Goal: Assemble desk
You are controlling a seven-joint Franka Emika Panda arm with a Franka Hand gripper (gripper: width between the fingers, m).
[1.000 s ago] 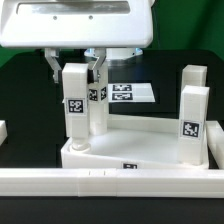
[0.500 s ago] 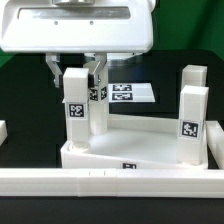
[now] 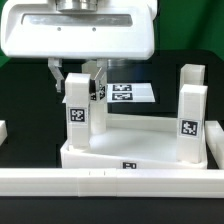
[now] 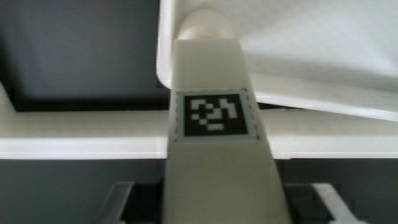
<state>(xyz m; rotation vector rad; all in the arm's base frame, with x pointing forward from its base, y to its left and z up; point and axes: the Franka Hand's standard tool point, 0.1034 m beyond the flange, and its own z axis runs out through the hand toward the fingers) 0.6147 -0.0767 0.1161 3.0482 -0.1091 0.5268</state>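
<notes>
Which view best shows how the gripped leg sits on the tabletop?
The exterior view: the leg stands upright on the tabletop corner, gripper around its top. The wrist view shows its tagged face and round lower end close up.

The marker board point(image 3: 132, 93) is lying flat on the black table point(image 3: 25, 100), toward the back of the scene, showing several black-and-white tags on its thin white face. Part of it is sitting hidden behind things in front of it. A long white border rail point(image 3: 100, 180) is running across the front of the table from the exterior view's left edge to its right edge. At the exterior view's left edge, a small white piece point(image 3: 3, 130) is poking into the picture; what it is cannot be told.
</notes>
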